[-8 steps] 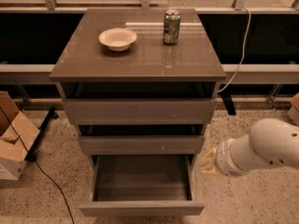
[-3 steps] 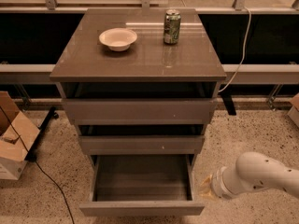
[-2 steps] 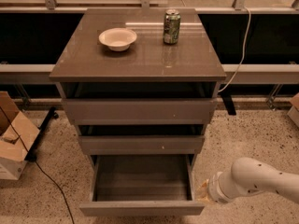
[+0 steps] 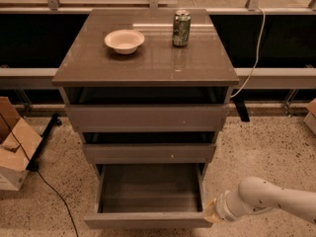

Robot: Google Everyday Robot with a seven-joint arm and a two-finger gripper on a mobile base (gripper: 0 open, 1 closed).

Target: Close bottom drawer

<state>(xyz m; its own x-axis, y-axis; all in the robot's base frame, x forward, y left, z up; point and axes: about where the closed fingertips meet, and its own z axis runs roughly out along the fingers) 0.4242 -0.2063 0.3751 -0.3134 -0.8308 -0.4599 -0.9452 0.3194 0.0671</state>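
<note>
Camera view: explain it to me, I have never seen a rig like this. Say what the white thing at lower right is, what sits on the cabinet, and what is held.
There is one picture. It looks down at the front of a grey-brown cabinet; where the camera is mounted is not known. The white tube at lower right is the robot's arm. Its tip is the pincer, the part that grasps. It sits low, by the right front corner of the bottom drawer, which is pulled far out and looks empty. The pincer appears to hold nothing. The middle drawer and top drawer are pushed much farther in. On top of the cabinet stand a white bowl and a green can, apart from each other.
</note>
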